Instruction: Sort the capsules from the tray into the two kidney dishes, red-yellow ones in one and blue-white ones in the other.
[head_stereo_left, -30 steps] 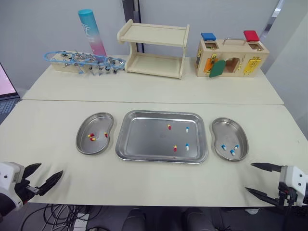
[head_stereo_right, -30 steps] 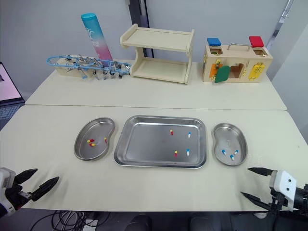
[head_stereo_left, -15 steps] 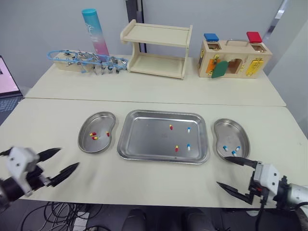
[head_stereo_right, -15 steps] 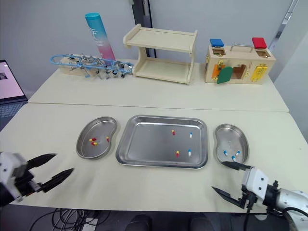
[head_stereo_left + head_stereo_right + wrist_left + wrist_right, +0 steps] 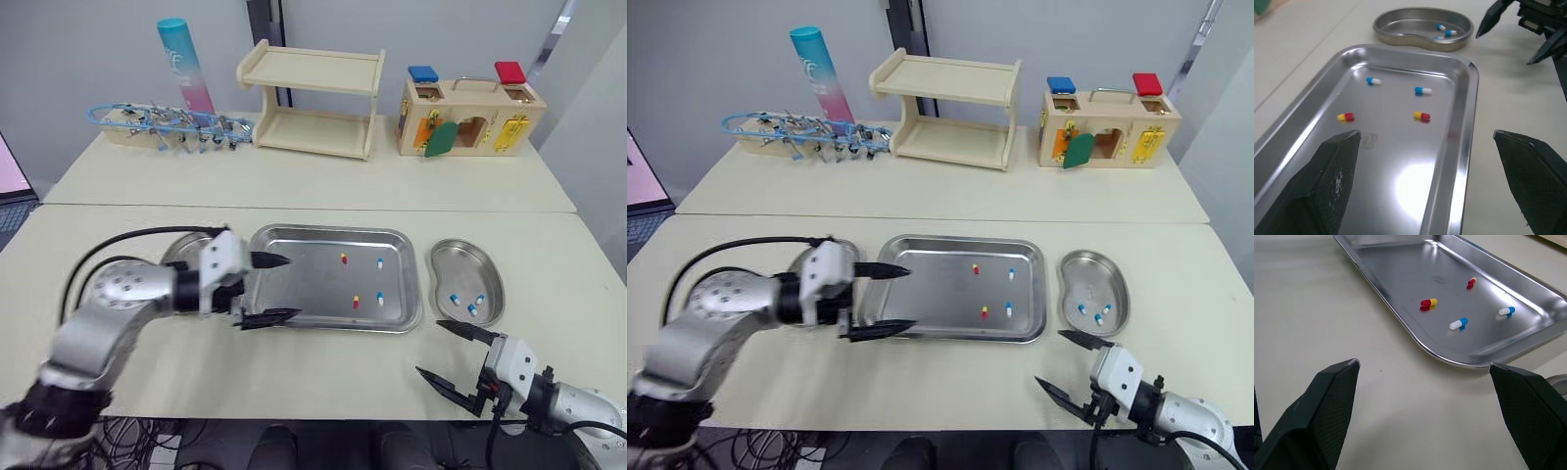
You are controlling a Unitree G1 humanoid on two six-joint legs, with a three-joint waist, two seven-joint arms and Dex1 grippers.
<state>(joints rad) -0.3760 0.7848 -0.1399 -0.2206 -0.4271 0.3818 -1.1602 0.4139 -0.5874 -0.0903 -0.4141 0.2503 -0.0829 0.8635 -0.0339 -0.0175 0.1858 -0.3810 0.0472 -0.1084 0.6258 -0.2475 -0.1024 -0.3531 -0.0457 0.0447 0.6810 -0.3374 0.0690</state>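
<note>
The steel tray (image 5: 323, 250) lies mid-table and holds two red-yellow capsules (image 5: 344, 258) (image 5: 355, 303) and two blue-white capsules (image 5: 380, 262) (image 5: 380, 298). My left gripper (image 5: 292, 286) hangs open over the tray's left end with nothing between its fingers. It partly covers the left kidney dish (image 5: 182, 248), so that dish's contents are hidden. The right kidney dish (image 5: 490, 279) holds three blue-white capsules (image 5: 472, 309). My right gripper (image 5: 428, 347) is open and empty over the bare table, in front of the tray's right corner and the right dish.
Along the far table stand a wooden shelf (image 5: 312, 98), a wooden lock box (image 5: 468, 117), a blue-pink tube (image 5: 186, 64) and a blue wire rack of clips (image 5: 167, 125). A seam (image 5: 392, 209) runs between the two tables.
My left gripper has swung in from the front left edge to the tray's left end, now covering the left dish. My right gripper has edged left along the front.
</note>
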